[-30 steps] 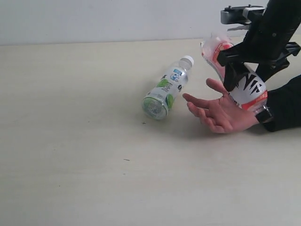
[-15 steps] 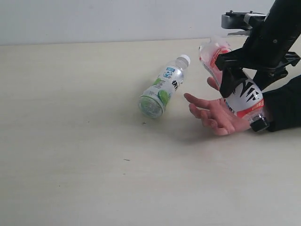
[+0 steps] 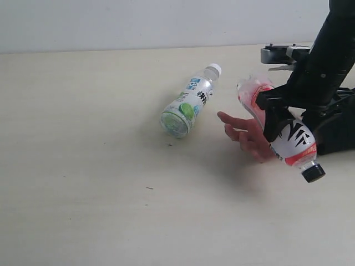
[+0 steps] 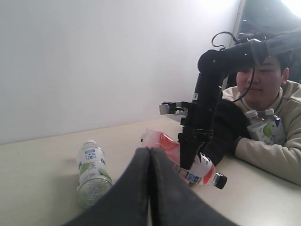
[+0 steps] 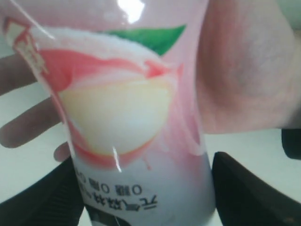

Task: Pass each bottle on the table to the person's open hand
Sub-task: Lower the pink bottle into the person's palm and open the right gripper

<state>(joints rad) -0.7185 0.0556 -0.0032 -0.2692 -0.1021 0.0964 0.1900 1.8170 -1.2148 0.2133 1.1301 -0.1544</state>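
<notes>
The pink bottle [image 3: 297, 139] with a black cap hangs tilted, cap down and toward the front, and my right gripper [image 3: 279, 115] is shut on its middle. It lies across the person's open hand [image 3: 244, 130], which rests palm up on the table [image 3: 83, 166]. Up close, the pink bottle [image 5: 136, 117] fills the right gripper [image 5: 146, 197], with the hand [image 5: 240, 70] just behind it. The green-and-blue bottle [image 3: 186, 108] lies on its side left of the hand. My left gripper [image 4: 150, 155] is shut on nothing, facing the green-and-blue bottle [image 4: 91, 172] and the pink bottle [image 4: 200, 169].
The seated person [image 4: 263, 80] leans on the table's right side in the left wrist view and holds two more bottles [image 4: 263, 125] against the chest. Their black-sleeved forearm [image 3: 338, 133] lies behind my right arm. A pale wall runs behind the table.
My right gripper has come down and forward with the pink bottle, whose cap now sits lower, past the palm. The green-and-blue bottle has rolled a little to the left.
</notes>
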